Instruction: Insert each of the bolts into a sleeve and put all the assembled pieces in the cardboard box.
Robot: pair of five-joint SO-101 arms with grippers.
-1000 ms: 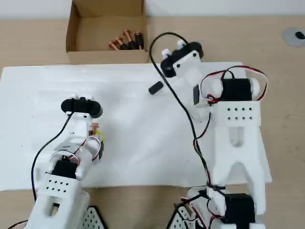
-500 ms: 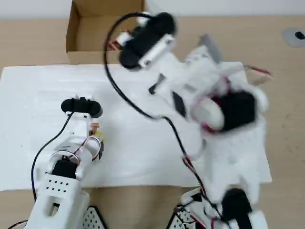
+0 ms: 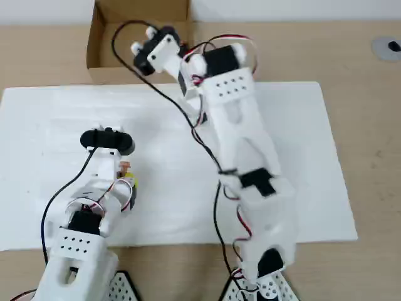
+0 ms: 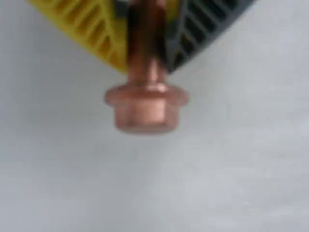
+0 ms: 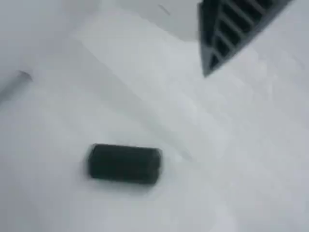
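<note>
On the white mat, left half: the left gripper [image 4: 147, 53] hangs just over the sheet with a bolt in it.
Left gripper, state: narrowed to the width of the bolt's shank, with the yellow jaw on one side and the black jaw on the other. It is clamped on the shank and touches nothing else.
Bolt [image 4: 146, 104]: copper. The flanged head points out past the jaw tips and the shank lies in line with the gripper. Whether the head clears the mat cannot be told.
Sleeve [image 5: 124, 163]: a short black cylinder lying on its side on the white mat [image 3: 50, 125], loose and apart from both grippers.
Right gripper [image 5: 219, 38]: a dark ribbed part of it shows above the mat, well apart from the sleeve. How far open it is cannot be told, and nothing is seen in it.
Right arm [image 3: 238, 125]: stretched across the mat toward the cardboard box [image 3: 94, 47], with its head over the box's near wall.
Step in hand (judgement): take up the sleeve with the right gripper so that it can be mated with the held bolt.
Method advised: come down over the sleeve's round flank at mid-length, leaving both open ends free. Close squarely, lift, and bring the bore onto the bolt's axis before any push.
Risks (judgement): a cylinder on its side may roll under an off-centre pinch, and a bolt held by the shank may pivot if pushed off-axis.
</note>
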